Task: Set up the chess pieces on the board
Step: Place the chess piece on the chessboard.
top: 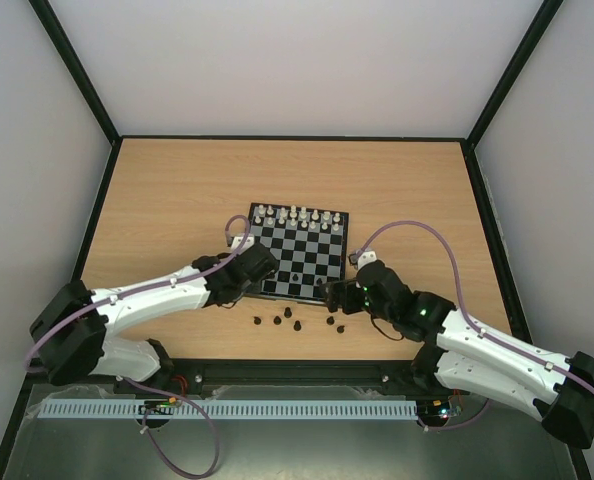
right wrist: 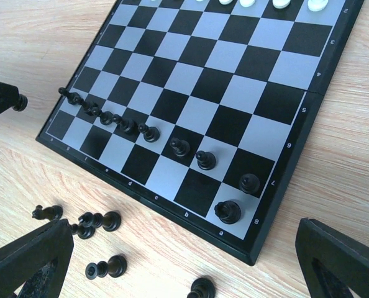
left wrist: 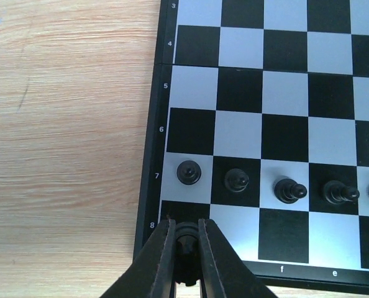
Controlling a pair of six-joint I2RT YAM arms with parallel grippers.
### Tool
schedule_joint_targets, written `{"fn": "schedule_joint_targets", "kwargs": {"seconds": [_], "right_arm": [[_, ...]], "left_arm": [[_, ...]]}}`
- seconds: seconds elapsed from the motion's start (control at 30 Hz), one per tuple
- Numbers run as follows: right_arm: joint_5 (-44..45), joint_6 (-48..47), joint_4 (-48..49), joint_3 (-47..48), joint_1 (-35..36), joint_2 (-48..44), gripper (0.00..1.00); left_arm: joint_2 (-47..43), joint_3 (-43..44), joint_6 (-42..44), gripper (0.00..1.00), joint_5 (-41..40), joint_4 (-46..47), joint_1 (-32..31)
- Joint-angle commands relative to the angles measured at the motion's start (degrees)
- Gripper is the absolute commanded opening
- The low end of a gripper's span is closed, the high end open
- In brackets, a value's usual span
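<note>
Several loose chess pieces (right wrist: 107, 268) stand upright on the worktop (right wrist: 23, 167), bases flat on the wood. Right fingers (right wrist: 29, 264) gape wide above the board (left wrist: 148, 186)'s near corner. Left fingers (left wrist: 163, 254) pinch one black piece (left wrist: 186, 247) over its corner square, apparently upright. Released off-centre, it could tip into the neighbouring pawn (left wrist: 189, 172).

Top external: high, behind arm bases (top: 142, 360), looks down-forward over whole table (top: 177, 190), board (top: 312, 255) small at centre. Left wrist: very close, straight down on board's left near corner. Right wrist: near, oblique across right near corner toward white pieces (right wrist: 315, 5). Wrist views share black pawn row (right wrist: 125, 124).
</note>
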Motion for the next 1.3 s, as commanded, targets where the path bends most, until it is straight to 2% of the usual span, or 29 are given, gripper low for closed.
{"fn": "schedule_joint_targets", "kwargs": {"seconds": [0.0, 0.67, 1.27], "right_arm": [[0.81, -0.60, 0.89, -0.98, 0.16, -0.35, 0.99], [0.16, -0.69, 1.47, -1.63, 0.20, -0.45, 0.99], [-0.19, -0.69, 1.67, -1.85, 0.19, -0.38, 0.99]], "left_arm": [[2.68, 1.17, 2.35, 0.07, 1.33, 2.26, 0.92], [6.07, -3.25, 1.90, 0.09, 3.12, 5.60, 2.30], [7.36, -4.41, 2.20, 0.15, 3.89, 7.48, 2.95]]}}
